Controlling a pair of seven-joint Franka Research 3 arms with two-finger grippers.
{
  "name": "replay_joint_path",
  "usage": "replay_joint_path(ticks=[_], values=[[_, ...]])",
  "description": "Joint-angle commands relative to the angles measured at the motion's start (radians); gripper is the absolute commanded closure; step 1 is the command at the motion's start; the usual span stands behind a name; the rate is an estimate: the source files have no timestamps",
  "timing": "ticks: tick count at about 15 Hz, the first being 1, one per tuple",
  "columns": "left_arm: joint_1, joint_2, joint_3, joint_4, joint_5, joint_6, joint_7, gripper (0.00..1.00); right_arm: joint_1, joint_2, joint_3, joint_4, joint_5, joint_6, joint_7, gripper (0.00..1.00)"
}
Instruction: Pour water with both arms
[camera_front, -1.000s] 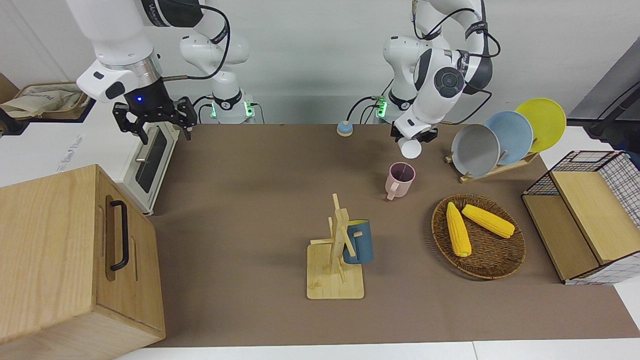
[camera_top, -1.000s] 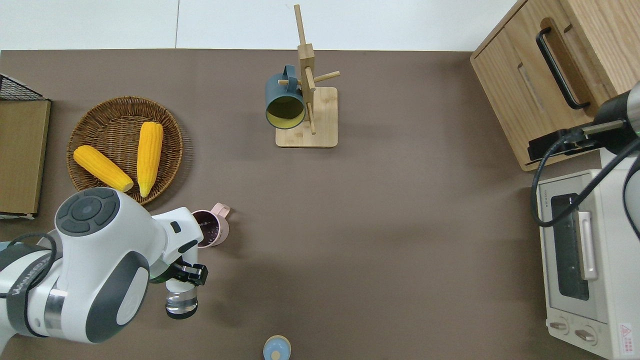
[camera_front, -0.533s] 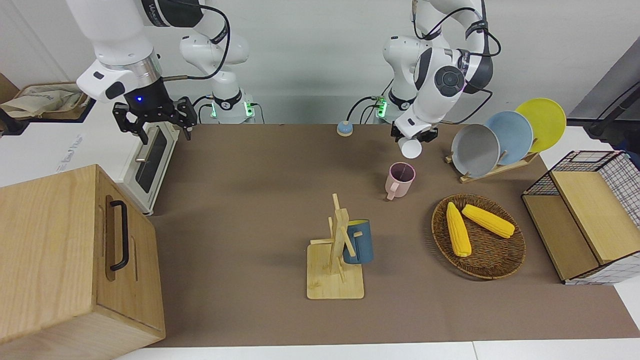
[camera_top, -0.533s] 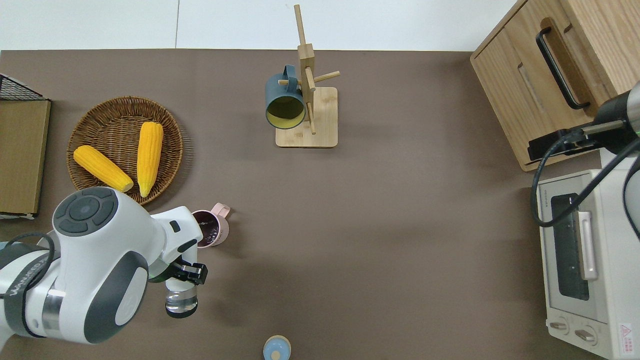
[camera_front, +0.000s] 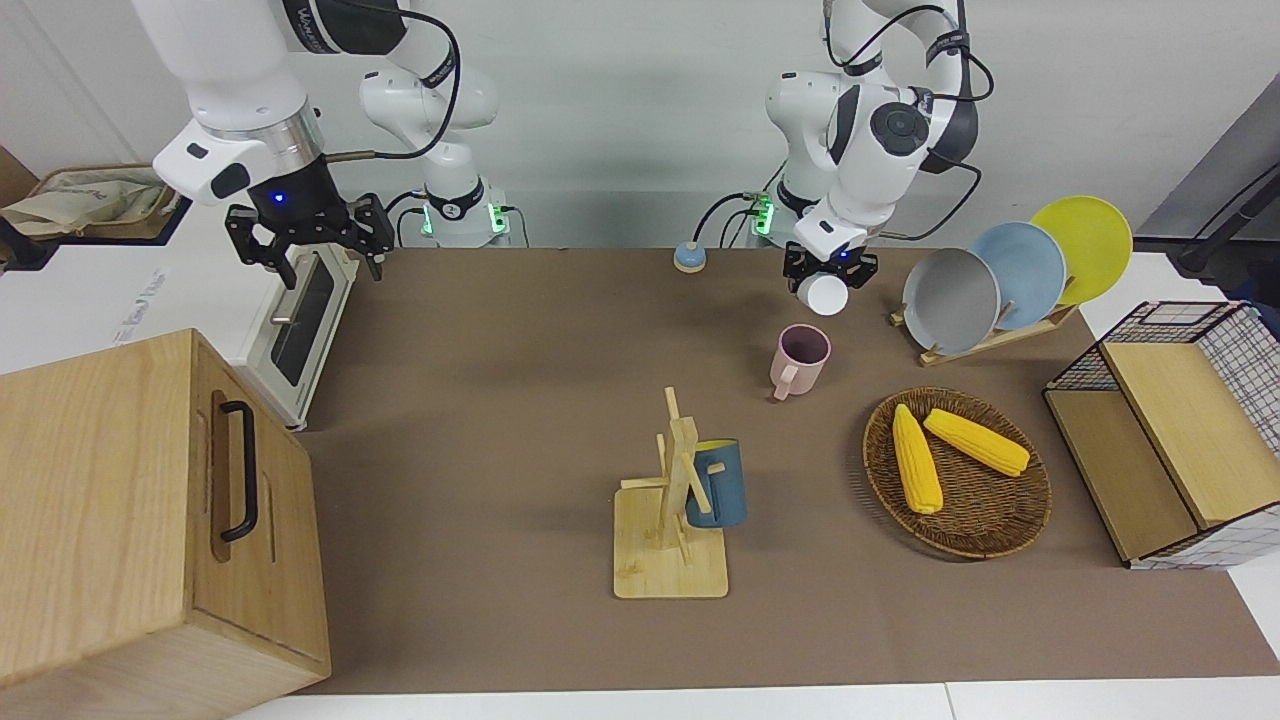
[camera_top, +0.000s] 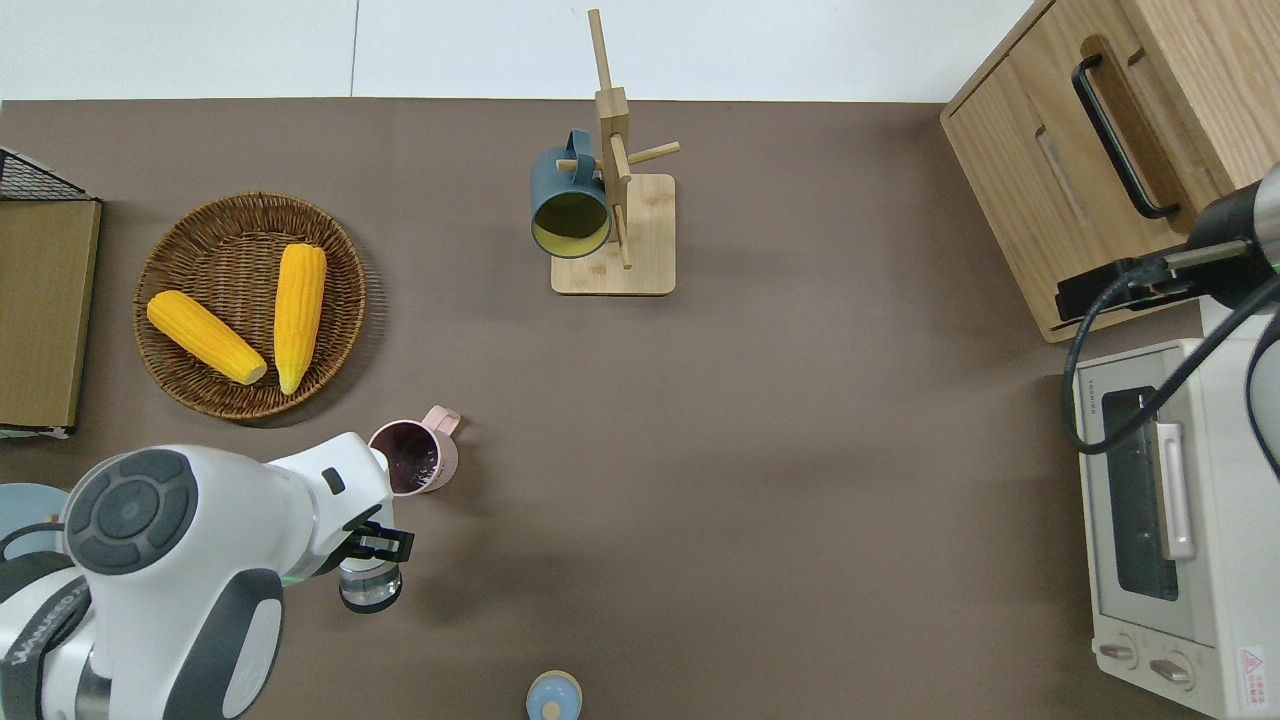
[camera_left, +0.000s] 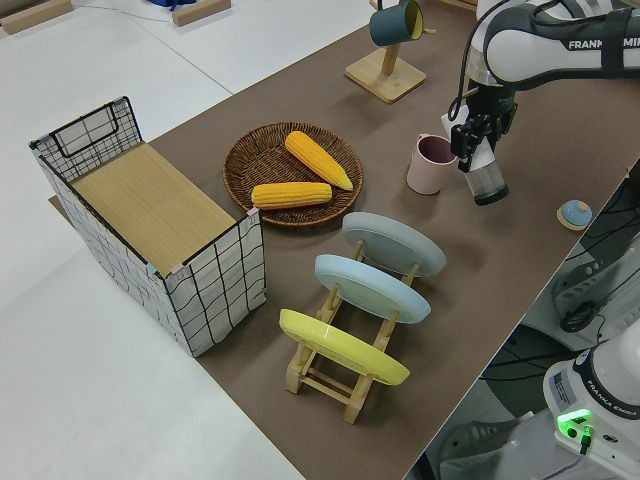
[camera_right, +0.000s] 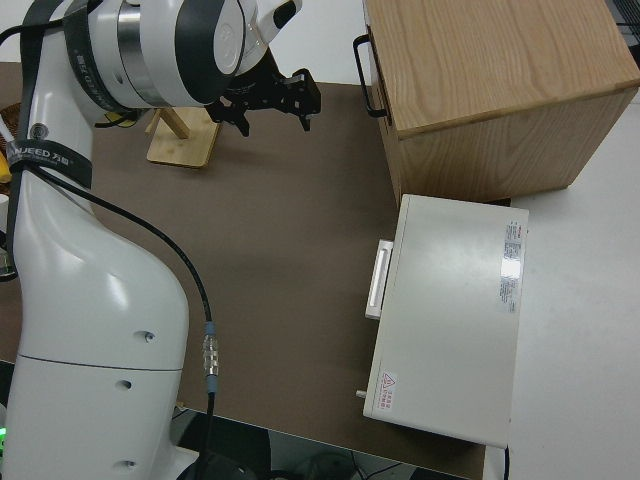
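My left gripper (camera_top: 375, 545) is shut on a small clear bottle (camera_top: 368, 588), held in the air just beside a pink mug (camera_top: 415, 465) and over the table a little nearer to the robots than it. The bottle (camera_front: 826, 293) hangs tilted in the left side view (camera_left: 486, 180), its bottom downward. The pink mug (camera_front: 802, 358) stands upright on the brown table, its inside dark. My right gripper (camera_front: 310, 240) is open and empty; that arm is parked.
A small blue round cap (camera_top: 553, 696) lies near the robots' edge. A wooden mug rack with a dark blue mug (camera_front: 715, 485) stands mid-table. A wicker basket (camera_front: 1000, 540) with two corn cobs, a plate rack (camera_front: 1000, 275), a wire crate (camera_front: 1180, 430), a toaster oven (camera_top: 1160, 520) and a wooden cabinet (camera_front: 150, 520) stand around.
The left arm has drawn back toward the robots and turned its wrist; the bottle has turned only a little and is still tilted toward the pink mug. The right arm has not moved.
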Motion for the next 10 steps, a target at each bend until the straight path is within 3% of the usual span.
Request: replay_joint_path(ticks=[1, 5, 10], values=[[-0.012, -0.092, 0.007, -0.076, -0.011, 0.056, -0.005, 1.0, -0.006, -0.021, 0.003, -0.027, 0.02, 0.015, 0.013, 0.017], [-0.004, -0.136, 0.017, -0.117, -0.013, 0.084, -0.003, 1.0, -0.006, -0.021, 0.003, -0.027, 0.02, 0.014, 0.013, 0.017], [0.055, -0.179, 0.018, -0.177, -0.013, 0.211, -0.003, 1.0, -0.006, -0.021, 0.003, -0.027, 0.02, 0.014, 0.013, 0.017]])
